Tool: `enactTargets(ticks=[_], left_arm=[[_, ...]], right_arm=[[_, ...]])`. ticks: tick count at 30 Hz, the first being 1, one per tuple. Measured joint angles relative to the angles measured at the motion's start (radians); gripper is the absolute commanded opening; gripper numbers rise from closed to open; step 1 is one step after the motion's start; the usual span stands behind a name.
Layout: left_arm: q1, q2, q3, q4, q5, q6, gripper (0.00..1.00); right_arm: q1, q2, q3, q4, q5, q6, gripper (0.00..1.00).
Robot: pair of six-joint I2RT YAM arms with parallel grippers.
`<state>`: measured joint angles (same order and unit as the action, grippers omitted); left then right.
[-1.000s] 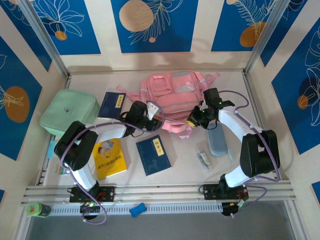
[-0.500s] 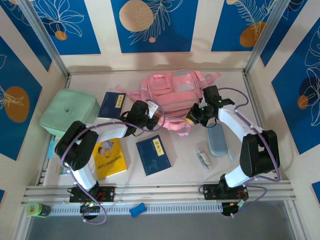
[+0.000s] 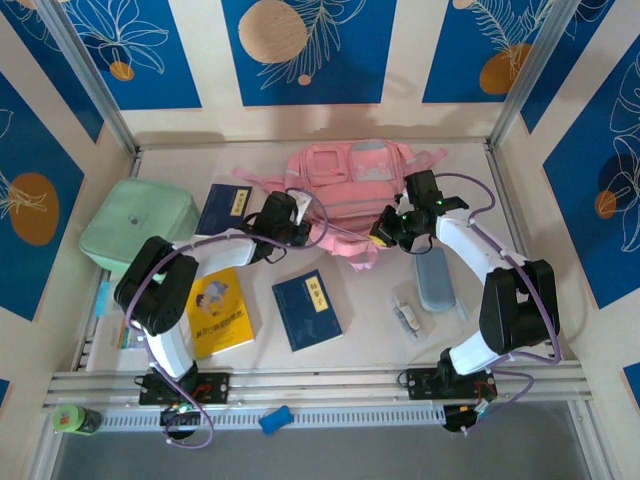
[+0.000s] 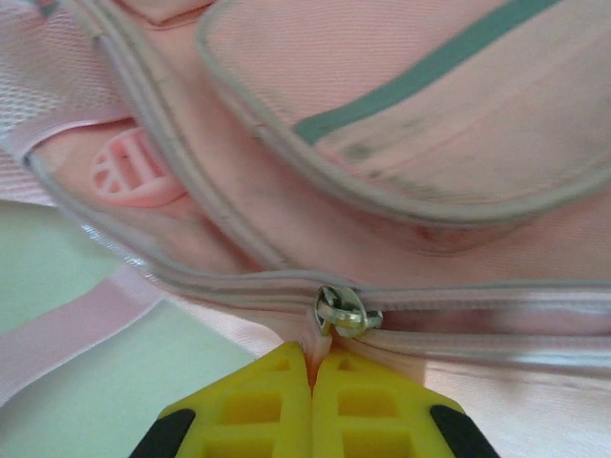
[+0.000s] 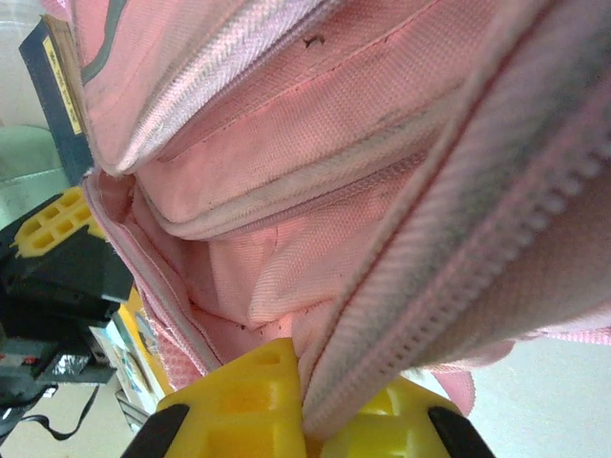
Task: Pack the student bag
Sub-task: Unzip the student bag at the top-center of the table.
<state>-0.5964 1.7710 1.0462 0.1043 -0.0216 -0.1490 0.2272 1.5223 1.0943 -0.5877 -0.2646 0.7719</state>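
**Change over the last second.** The left hand (image 3: 300,222) has brought its fingers together and shifted slightly leftward and away from the arm bases. The near edge of the student bag (image 3: 350,172) has been drawn along with it. The right hand (image 3: 385,233) is almost where it was.

**Left of the left hand.** A mint green soft case (image 3: 137,225) lies on the worktop (image 3: 370,330), well apart from the hand. A dark blue book (image 3: 225,208) lies between the case and the hand. A yellow book (image 3: 220,315) and a blue book (image 3: 307,308) lie nearer the bases than the hand.

**Left hand.** In the wrist view the left hand (image 4: 310,367) has its yellow fingers (image 4: 258,405) pressed together on a pink pull tab (image 4: 311,342). The tab hangs from a metal zip slider (image 4: 341,315) just beyond the fingertips, and the slider sits on a zip running across the student bag (image 4: 430,114).

**Between the hands.** The student bag lies on the worktop between the two hands and beyond them, toward the back wall.

**Right hand.** The right hand (image 5: 305,386) is clamped on the bag's zip edge (image 5: 458,277), a pink band lined with zip teeth. This edge is lifted, exposing the inside of the student bag (image 5: 286,191).

**Right of the right hand.** A grey-blue pouch (image 3: 435,278) lies just beside the right arm, nearer the bases than the hand. A small pale item (image 3: 407,315), too small to identify, lies near the pouch.
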Motion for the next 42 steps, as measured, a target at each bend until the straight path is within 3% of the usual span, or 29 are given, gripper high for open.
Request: enactTargets(ticks=[13,20,26,28,32,36,42], left_arm=[[0.066,0.027,0.036,-0.062,-0.063,-0.008,0.0],[0.172,0.11,0.119,-0.099,-0.013,-0.04,0.0],[0.199,0.153,0.187,-0.137,0.017,-0.056,0.0],[0.202,0.154,0.196,-0.15,0.021,-0.06,0.11],[0.207,0.153,0.203,-0.163,0.041,-0.082,0.3],[0.21,0.097,0.159,-0.199,0.069,-0.126,0.38],[0.21,-0.183,-0.011,-0.278,0.084,-0.24,0.5]], right_arm=[[-0.007,0.004,0.036,-0.041,-0.029,-0.048,0.0],[0.024,0.054,0.072,-0.049,-0.069,-0.072,0.0],[0.072,0.105,0.082,-0.02,-0.076,-0.073,0.0],[0.081,0.114,0.082,-0.014,-0.07,-0.072,0.0],[0.089,0.117,0.082,-0.004,-0.059,-0.064,0.22],[0.09,0.101,0.077,-0.005,-0.037,-0.077,0.44],[0.095,-0.017,0.061,-0.011,-0.006,-0.119,0.61]])
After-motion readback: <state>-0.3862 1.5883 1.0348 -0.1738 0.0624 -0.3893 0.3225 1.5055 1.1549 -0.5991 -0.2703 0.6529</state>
